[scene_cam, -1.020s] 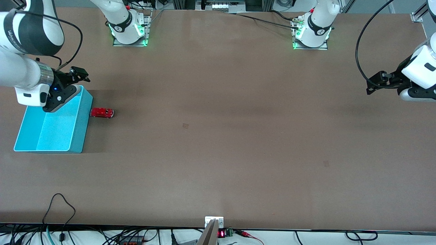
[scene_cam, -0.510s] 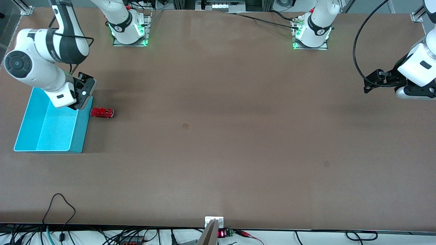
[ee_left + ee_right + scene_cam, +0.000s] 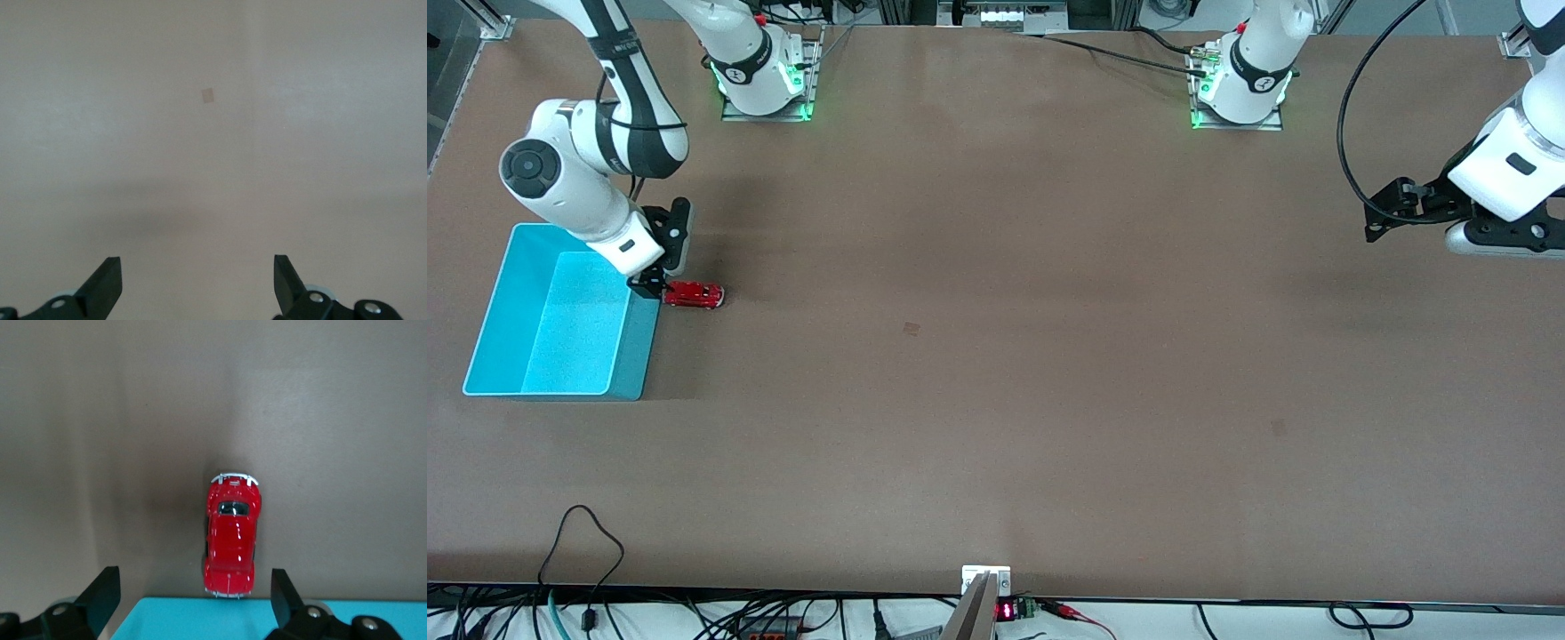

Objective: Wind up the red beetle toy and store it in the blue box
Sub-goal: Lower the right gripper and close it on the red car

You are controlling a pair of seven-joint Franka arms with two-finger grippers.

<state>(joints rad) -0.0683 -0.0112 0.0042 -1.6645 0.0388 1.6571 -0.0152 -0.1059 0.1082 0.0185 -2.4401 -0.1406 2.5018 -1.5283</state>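
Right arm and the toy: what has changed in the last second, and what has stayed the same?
The right gripper moved from over the box to its wall beside the toy, and turned to point downward, fingers open. It grasped nothing. The left gripper, open, drifted slightly at its own end of the table. Toy and box did not move.

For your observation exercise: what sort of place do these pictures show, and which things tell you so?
Probably a robotics lab. Two arms are bolted to a brown table, cables trail along its edge, and only a red beetle toy and blue box are set out.
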